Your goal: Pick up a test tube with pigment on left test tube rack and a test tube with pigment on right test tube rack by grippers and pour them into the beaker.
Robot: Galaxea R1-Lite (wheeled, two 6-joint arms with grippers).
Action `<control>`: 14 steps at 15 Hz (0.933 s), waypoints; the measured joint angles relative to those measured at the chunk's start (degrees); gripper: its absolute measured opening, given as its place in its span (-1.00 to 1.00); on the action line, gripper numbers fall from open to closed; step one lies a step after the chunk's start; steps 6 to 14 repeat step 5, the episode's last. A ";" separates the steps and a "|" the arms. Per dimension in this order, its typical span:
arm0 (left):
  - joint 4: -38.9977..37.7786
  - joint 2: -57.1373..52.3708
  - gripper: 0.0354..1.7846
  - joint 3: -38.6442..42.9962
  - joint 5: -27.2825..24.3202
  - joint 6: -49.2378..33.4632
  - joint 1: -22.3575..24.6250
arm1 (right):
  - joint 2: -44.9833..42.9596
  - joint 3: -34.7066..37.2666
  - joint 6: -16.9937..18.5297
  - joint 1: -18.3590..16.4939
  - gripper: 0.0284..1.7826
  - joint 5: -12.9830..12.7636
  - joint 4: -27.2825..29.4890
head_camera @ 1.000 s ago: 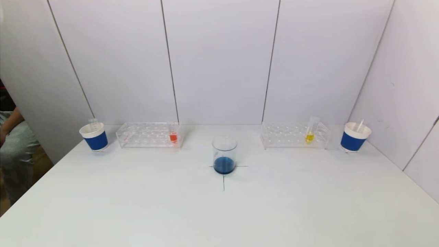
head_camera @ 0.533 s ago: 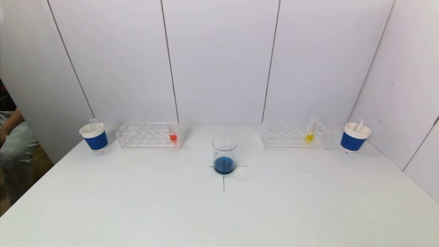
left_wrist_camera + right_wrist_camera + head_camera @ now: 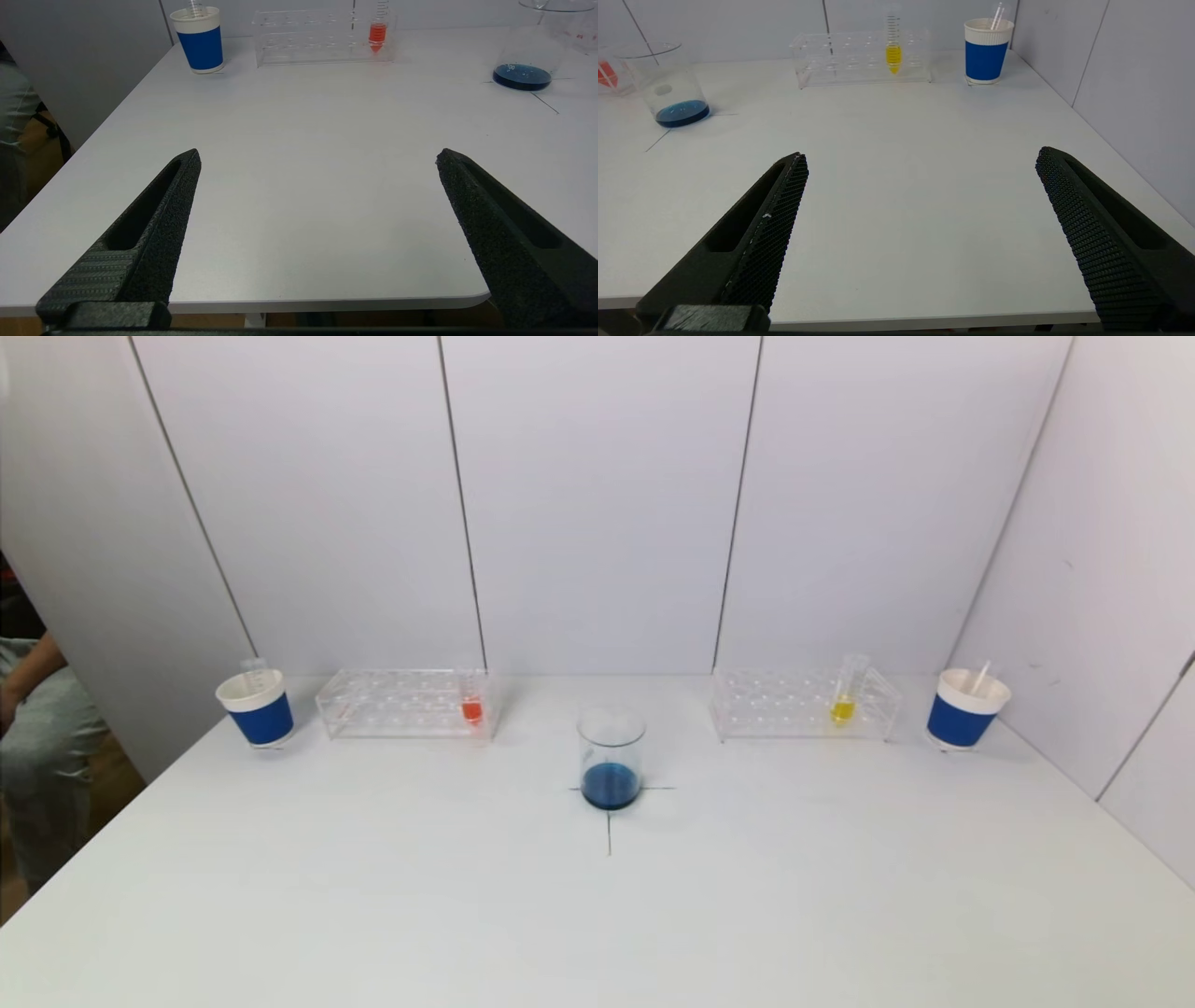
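test tube with orange pigment (image 3: 471, 702) stands upright in the end slot of the left test tube rack (image 3: 403, 703), the end nearest the beaker (image 3: 611, 759); test tube with yellow pigment (image 3: 846, 693) stands slightly tilted in the right test tube rack (image 3: 803, 706), toward that rack's outer end. the clear beaker sits between the two racks and nearer the robot, on a black cross mark (image 3: 610, 814) drawn on the white surface (image 3: 597, 915), with a shallow layer of dark blue liquid in its bottom. a blue-and-white paper cup (image 3: 256, 707) stands just beyond the left rack's outer end with a clear tube in it, and a second blue-and-white cup (image 3: 966, 708) stands beside the right rack's outer end, holding a thin clear stick. the left pincer (image 3: 317, 156) hangs over the near edge of the surface, jaws spread wide and holding nothing, well apart from the left rack. the right pincer (image 3: 922, 156) is likewise at the near edge, jaws spread wide and empty, well short of the right rack.
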 joint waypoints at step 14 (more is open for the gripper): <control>0.00 0.00 0.98 0.00 -0.01 -0.02 0.02 | 0.00 0.00 0.00 -0.02 0.99 0.00 -0.02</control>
